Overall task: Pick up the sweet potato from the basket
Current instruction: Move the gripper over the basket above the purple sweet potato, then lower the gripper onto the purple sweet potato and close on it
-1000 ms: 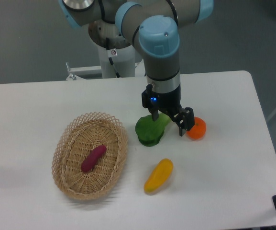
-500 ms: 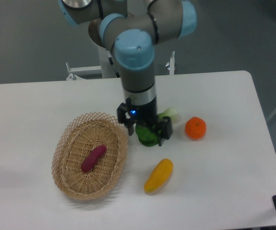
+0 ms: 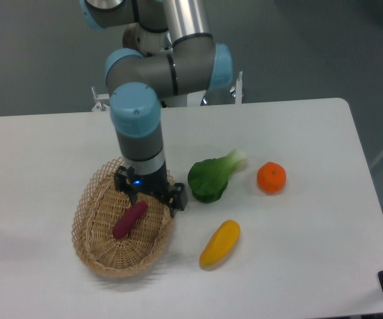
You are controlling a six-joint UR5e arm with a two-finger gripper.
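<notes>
A small purple-pink sweet potato (image 3: 130, 220) with rounded ends lies in the middle of the light tan woven basket (image 3: 89, 226). The basket is oval and shallow, with a loopy rim, and it sits on the white table (image 3: 310, 252).

The robot's black two-finger gripper (image 3: 153, 203) hangs over the basket, just above the upper end of the sweet potato. Its two fingers are spread apart, one on each side, and nothing is between them. Neither finger touches the sweet potato. A little blue light glows on the gripper. The grey and light blue robot arm (image 3: 138, 126) comes down to it from the back of the table.

To the right of the basket sits a leafy green vegetable (image 3: 212, 177) with a pale stem. Further right is a round orange fruit (image 3: 271, 178). In front of the green vegetable lies a curved yellow-orange fruit (image 3: 220, 243), near the basket but not touching it.
</notes>
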